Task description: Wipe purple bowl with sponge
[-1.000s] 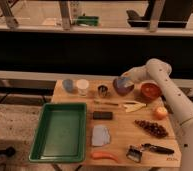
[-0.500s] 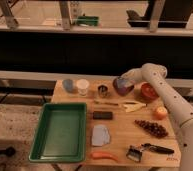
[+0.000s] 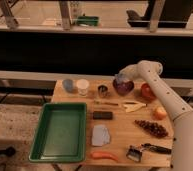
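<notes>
while over purple bowl | gripper presses sponge down

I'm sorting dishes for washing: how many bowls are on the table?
2. The round purple-maroon bowl sits at the back of the table; the robot's hand with the light-blue sponge is over it. The red-orange bowl is just right, partly hidden by the arm.

At upper right of the frame, the tool on a white arm is seen over the round dull purple bowl, with a light-blue square sponge; the desk is pale wood.
</notes>
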